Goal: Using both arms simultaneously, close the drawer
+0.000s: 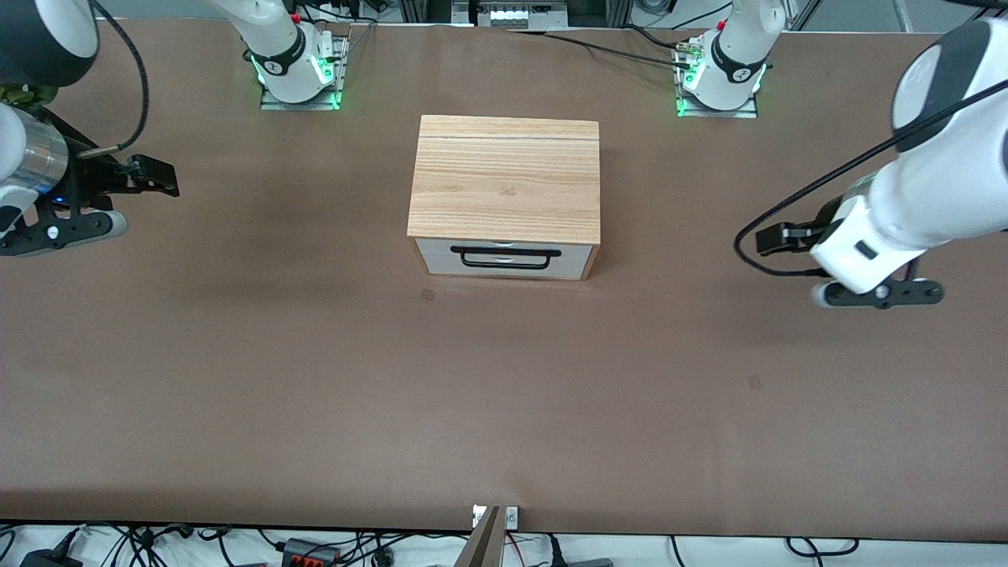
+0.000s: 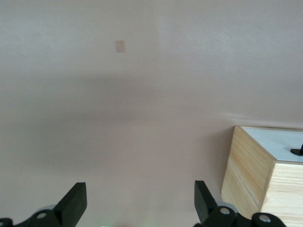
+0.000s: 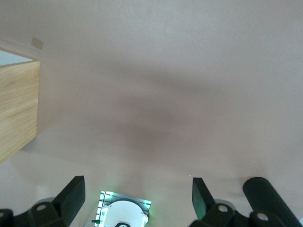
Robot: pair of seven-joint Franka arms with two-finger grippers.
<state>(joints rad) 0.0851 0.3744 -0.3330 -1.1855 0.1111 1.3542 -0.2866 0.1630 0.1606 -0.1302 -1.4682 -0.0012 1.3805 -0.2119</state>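
The light wood cabinet [image 1: 504, 177] stands in the middle of the table. Its drawer [image 1: 504, 258], with a white front and a black bar handle [image 1: 505, 259], faces the front camera and looks flush with the cabinet. My left gripper [image 1: 878, 294] hovers over bare table toward the left arm's end, well apart from the cabinet. It is open and empty in the left wrist view [image 2: 140, 198], where the cabinet's corner [image 2: 248, 172] and the drawer front [image 2: 279, 141] show. My right gripper [image 1: 59, 228] hovers toward the right arm's end, open and empty [image 3: 137, 196], with the cabinet's side [image 3: 19, 106] in view.
The arm bases with green lights stand at the table's farther edge [image 1: 299, 75] [image 1: 718, 79]; the right arm's base also shows in the right wrist view [image 3: 124, 213]. Small square marks lie on the brown table [image 1: 428, 294] [image 1: 754, 382].
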